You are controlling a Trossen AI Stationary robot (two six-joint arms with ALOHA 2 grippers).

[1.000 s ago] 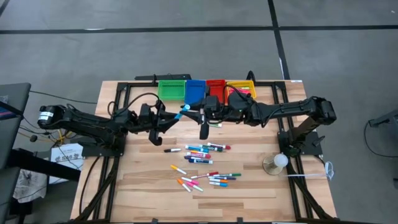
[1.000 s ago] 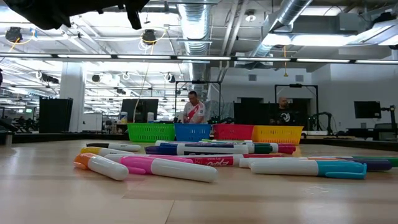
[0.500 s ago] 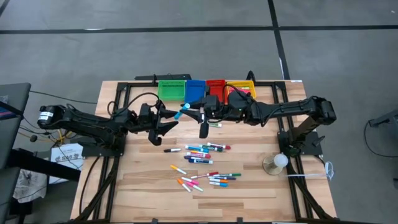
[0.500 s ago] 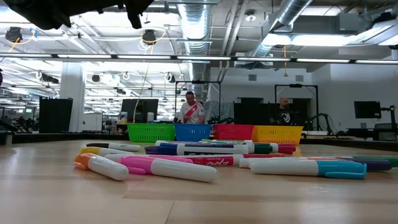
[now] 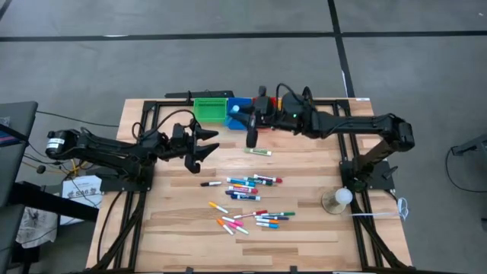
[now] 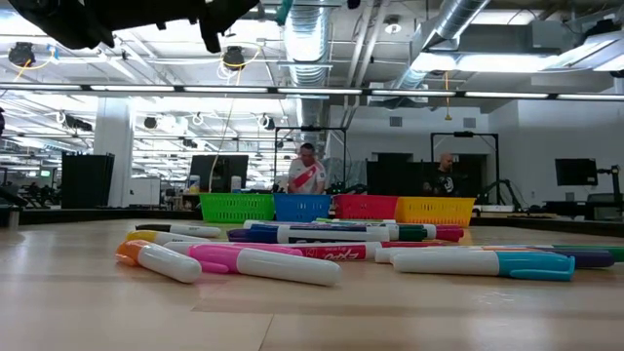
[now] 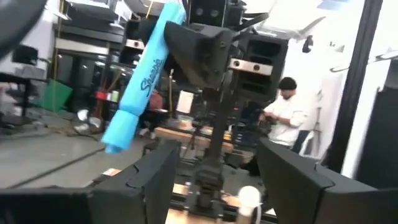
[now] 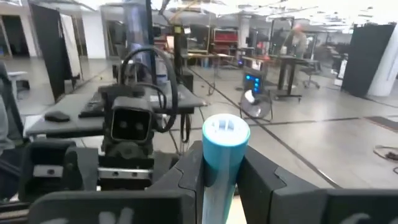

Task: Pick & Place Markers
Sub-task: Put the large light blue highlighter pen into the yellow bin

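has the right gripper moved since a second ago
Yes. The right gripper, shut on a light blue marker, has moved from mid-table toward the blue bin at the far edge.

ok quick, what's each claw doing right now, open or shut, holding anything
Left claw: open, holding nothing, just left of the table's middle.
Right claw: shut on the light blue marker, over by the blue bin.

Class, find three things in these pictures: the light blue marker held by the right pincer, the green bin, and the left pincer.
light blue marker [image 7: 140, 78], left wrist view, middle of its barrel.
green bin [image 5: 210, 109], high view, its left rim.
left pincer [image 5: 208, 142], high view, midway between its open fingertips.
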